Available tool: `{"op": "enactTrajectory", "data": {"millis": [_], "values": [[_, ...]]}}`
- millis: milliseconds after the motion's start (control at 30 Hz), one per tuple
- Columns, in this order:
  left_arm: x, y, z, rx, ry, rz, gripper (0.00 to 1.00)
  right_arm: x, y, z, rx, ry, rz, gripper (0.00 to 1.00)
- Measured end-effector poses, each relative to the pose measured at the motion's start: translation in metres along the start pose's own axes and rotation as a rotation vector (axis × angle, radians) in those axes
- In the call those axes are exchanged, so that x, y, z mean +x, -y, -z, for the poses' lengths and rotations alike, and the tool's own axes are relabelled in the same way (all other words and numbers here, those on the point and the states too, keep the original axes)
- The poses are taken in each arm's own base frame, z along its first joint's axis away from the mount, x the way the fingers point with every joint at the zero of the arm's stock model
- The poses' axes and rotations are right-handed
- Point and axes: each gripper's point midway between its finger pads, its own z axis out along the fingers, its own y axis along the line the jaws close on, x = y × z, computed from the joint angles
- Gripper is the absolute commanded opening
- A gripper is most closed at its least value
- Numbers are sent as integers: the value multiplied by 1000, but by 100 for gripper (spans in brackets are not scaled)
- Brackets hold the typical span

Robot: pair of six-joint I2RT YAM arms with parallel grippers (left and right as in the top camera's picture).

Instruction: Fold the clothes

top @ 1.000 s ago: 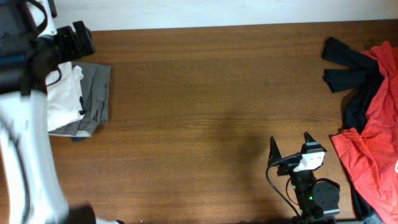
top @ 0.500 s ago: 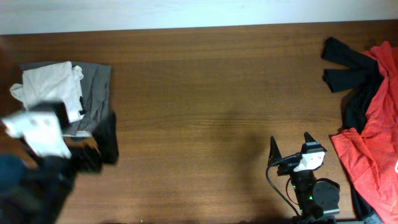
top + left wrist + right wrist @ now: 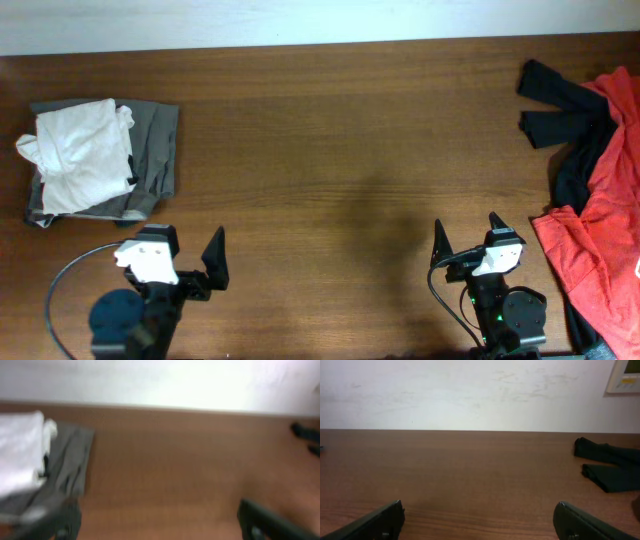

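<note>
The clothes, a white T-shirt (image 3: 75, 155), lie in a loose bundle on top of grey trousers (image 3: 155, 150) at the table's far left. The left wrist view shows the white T-shirt (image 3: 20, 455) blurred at the left edge. My left gripper (image 3: 183, 242) stands near the front edge, well in front of that stack, open with nothing between its fingers (image 3: 265, 520). My right gripper (image 3: 467, 232) stands at the front right, also open and empty, and in its wrist view the right gripper (image 3: 480, 522) has only bare wood between its jaws.
A black garment (image 3: 555, 105) and a red one (image 3: 600, 220) lie heaped at the table's right edge. The black garment (image 3: 607, 467) also shows at the right in the right wrist view. A pale wall runs behind the table's far edge.
My left arm has drawn back from over the stack at the far left to the front edge. The white T-shirt now lies uncovered on the trousers. The right arm has not moved.
</note>
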Motion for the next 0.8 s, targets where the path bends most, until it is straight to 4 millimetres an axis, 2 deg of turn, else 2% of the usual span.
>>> {"op": "enactTrajectory", "data": {"millis": [167, 367, 567, 800], "values": [[10, -4, -18, 15, 134, -19, 99, 0, 0, 0, 0, 0, 0, 99], [31, -7, -32, 28, 226, -33, 99, 0, 0, 0, 0, 0, 0, 99], [44, -9, -35, 33, 256, -37, 99, 0, 0, 0, 0, 0, 0, 99], [43, -9, -33, 35, 269, -39, 99, 0, 0, 0, 0, 0, 0, 99]]}}
